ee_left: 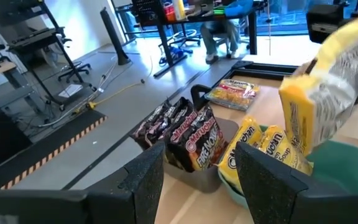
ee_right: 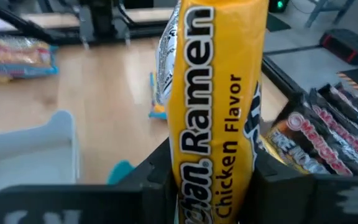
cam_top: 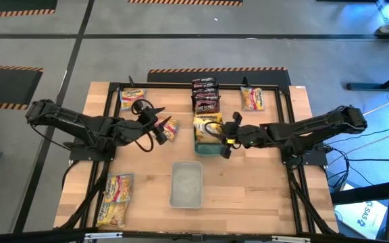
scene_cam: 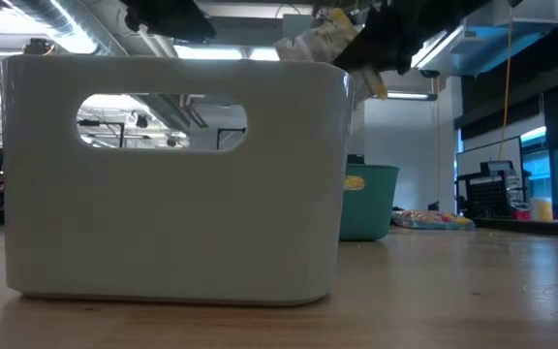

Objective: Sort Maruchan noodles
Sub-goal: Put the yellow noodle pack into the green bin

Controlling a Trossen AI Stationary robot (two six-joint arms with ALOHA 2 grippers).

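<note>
My right gripper [cam_top: 224, 140] is shut on a yellow noodle packet [ee_right: 216, 93] and holds it over the teal tray [cam_top: 205, 150], where other yellow packets [ee_left: 260, 149] stand on edge. Dark red-brown packets [cam_top: 206, 94] fill the dark tray behind it. My left gripper [cam_top: 159, 129] hovers open left of the trays, with nothing between its fingers [ee_left: 145, 180]. A pale pink-yellow packet [cam_top: 171, 128] lies just past its fingertips. My right gripper pinches the yellow packet by its two flat faces, at the end nearest the wrist [ee_right: 211, 186]. The fingers [ee_right: 157, 171] reach in from the table's right, slanting slightly down. The packet stands on edge ahead of the fingers, clear above the teal tray.
A pale, clear tray [cam_top: 186, 183] stands in the near middle of the table. Loose packets lie at the far left [cam_top: 132, 99], far right [cam_top: 252, 99] and near left [cam_top: 115, 200]. A black frame [cam_top: 113, 88] runs along the table's edges.
</note>
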